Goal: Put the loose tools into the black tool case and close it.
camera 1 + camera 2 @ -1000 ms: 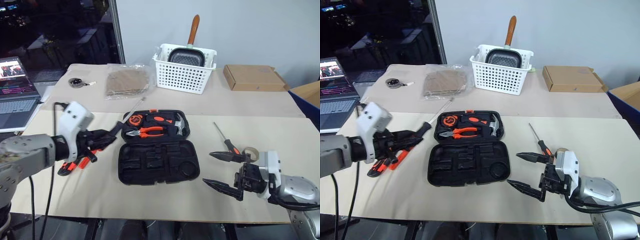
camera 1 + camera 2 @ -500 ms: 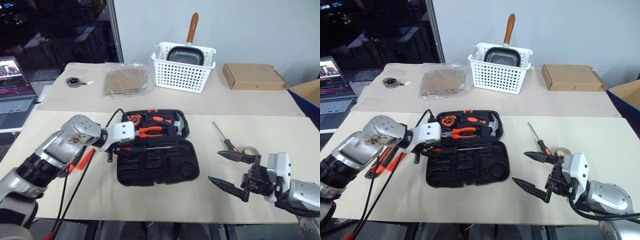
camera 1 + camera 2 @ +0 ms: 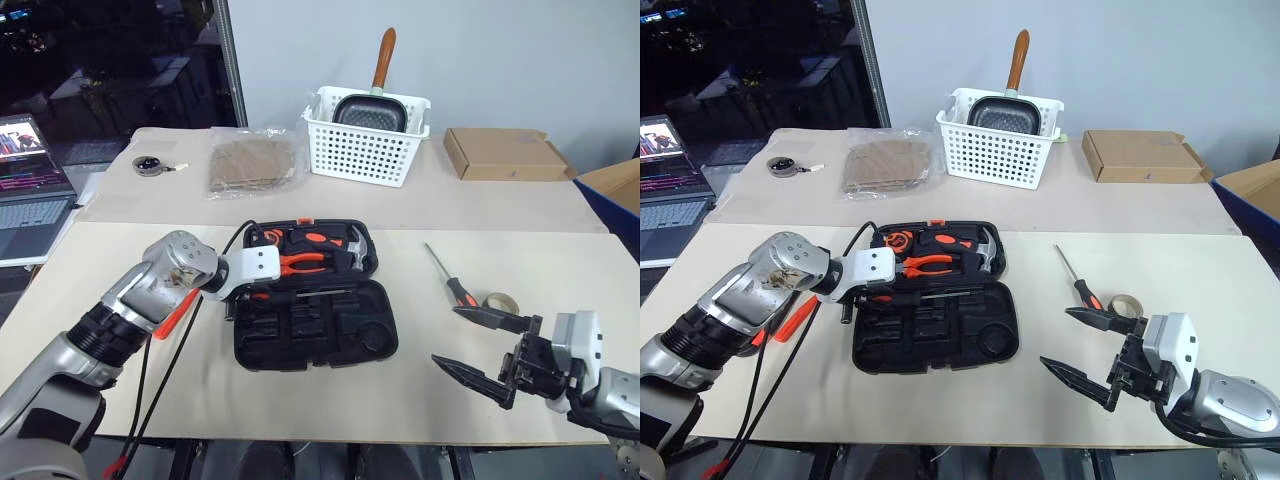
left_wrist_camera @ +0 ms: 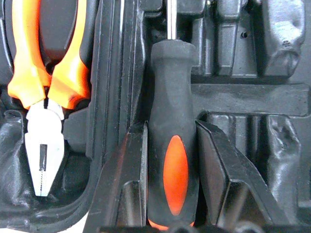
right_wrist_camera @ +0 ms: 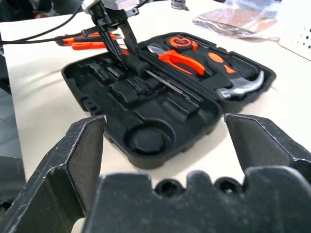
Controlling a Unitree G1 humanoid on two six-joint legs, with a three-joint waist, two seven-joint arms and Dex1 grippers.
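- The black plastic clamshell tool case [image 3: 314, 293] lies open near the middle of the tan surface [image 3: 420, 395], its lid half at the far side holding orange-handled pliers [image 3: 303, 262] and a steel-headed hammer [image 3: 356, 248], both already in their recesses.
- One black-and-orange-handled screwdriver [image 4: 171, 160] is down at the near half's far edge, by the hinge, its thin shaft running along a moulded groove; the left tool [image 4: 171, 194] is clamped on its handle, fingers [image 4: 133, 179] pressed to either side, but I judge it about to be released.
- Left of the case, on the surface under the left arm, orange-and-black items [image 3: 178, 312] wait; they are partly hidden and I cannot tell them apart.
- Right of the case, well apart from it, the second screwdriver with a thin steel shaft [image 3: 448, 280] and the small tan tape roll [image 3: 499, 302] lie beside each other on the surface.
- The right tool [image 3: 492, 345] hovers near those two, jaws spread wide, holding nothing.
- In my judgement the task is early: one tool laid in, the others to collect, and the lid not yet shut.
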